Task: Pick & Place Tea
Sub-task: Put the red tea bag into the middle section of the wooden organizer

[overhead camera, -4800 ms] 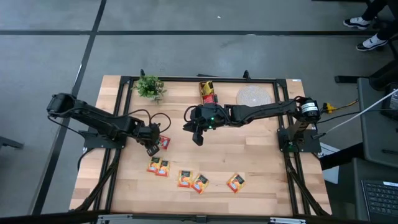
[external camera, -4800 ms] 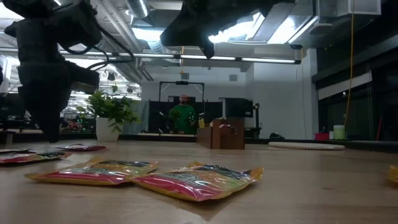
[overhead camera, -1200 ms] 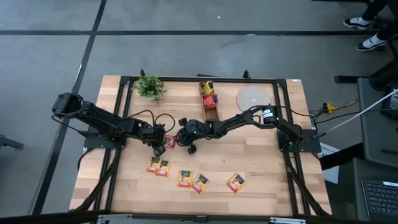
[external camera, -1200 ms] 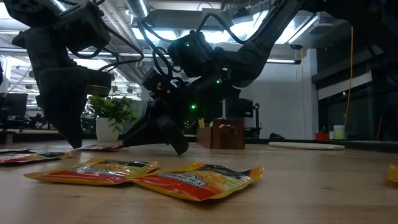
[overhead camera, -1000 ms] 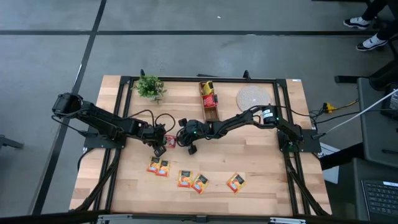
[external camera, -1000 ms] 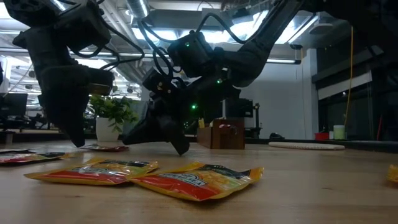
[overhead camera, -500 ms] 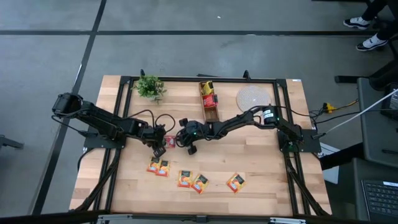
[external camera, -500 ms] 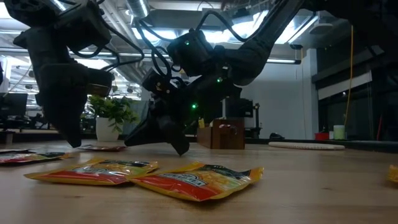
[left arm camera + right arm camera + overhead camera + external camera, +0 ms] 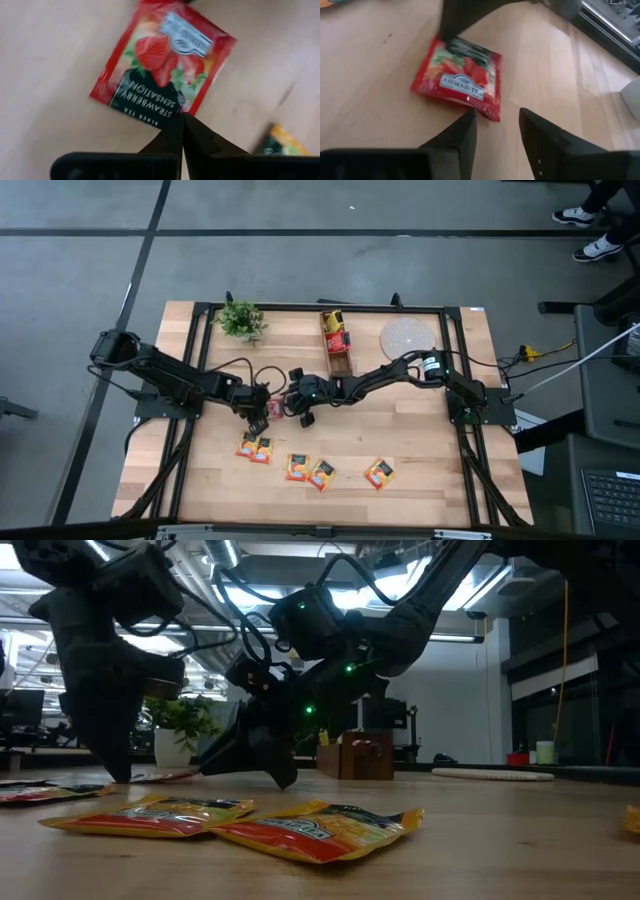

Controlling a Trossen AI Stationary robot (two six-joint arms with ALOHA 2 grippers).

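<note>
Tea sachets lie scattered on my wooden table (image 9: 420,470). One red strawberry sachet (image 9: 273,409) is near the middle, between my two grippers, and both wrist views show it close up (image 9: 162,65) (image 9: 458,80). My left gripper (image 9: 256,421) points down at one edge of this sachet, its fingers pressed together with that edge between them; in the left wrist view the closed tips (image 9: 181,131) meet right at the sachet's dark label edge. My right gripper (image 9: 297,412) reaches in low from the other side, its fingers spread apart, and in the right wrist view the near corner of the sachet sits just ahead of the gap, not pinched. In the low view both grippers come down to the tabletop side by side.

Five more sachets, orange and yellow, lie nearer the front edge: a pair (image 9: 254,448), another pair (image 9: 309,471) and a single one (image 9: 379,473). At the back stand a small potted plant (image 9: 240,319), a wooden box (image 9: 336,340) holding more sachets, and a round pale mat (image 9: 408,335).
</note>
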